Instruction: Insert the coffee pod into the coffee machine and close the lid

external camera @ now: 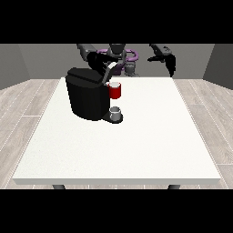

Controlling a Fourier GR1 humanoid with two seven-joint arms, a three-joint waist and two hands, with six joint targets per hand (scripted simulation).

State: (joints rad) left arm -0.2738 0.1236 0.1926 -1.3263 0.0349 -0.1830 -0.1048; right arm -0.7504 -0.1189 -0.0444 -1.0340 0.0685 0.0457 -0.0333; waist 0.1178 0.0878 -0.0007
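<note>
Black and bulky, the coffee machine [87, 98] stands on the white table [136, 145], left of centre toward the far edge. Its lid [105, 75] is tilted up over the red pod holder [115, 91], with a grey cup [116, 112] below. The hand at the view's left [96, 59] is at the lid's front edge; whether it is wide or closed I cannot tell, nor can I see the pod. Far right, the other hand [169, 61] hangs in the air, fingers pointing down.

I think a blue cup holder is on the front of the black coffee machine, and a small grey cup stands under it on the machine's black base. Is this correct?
Not quite: the front view shows the holder is red, not blue. The rest is right: it is on the front of the black coffee machine, and a small grey cup stands under it, on the machine's black base.
</note>
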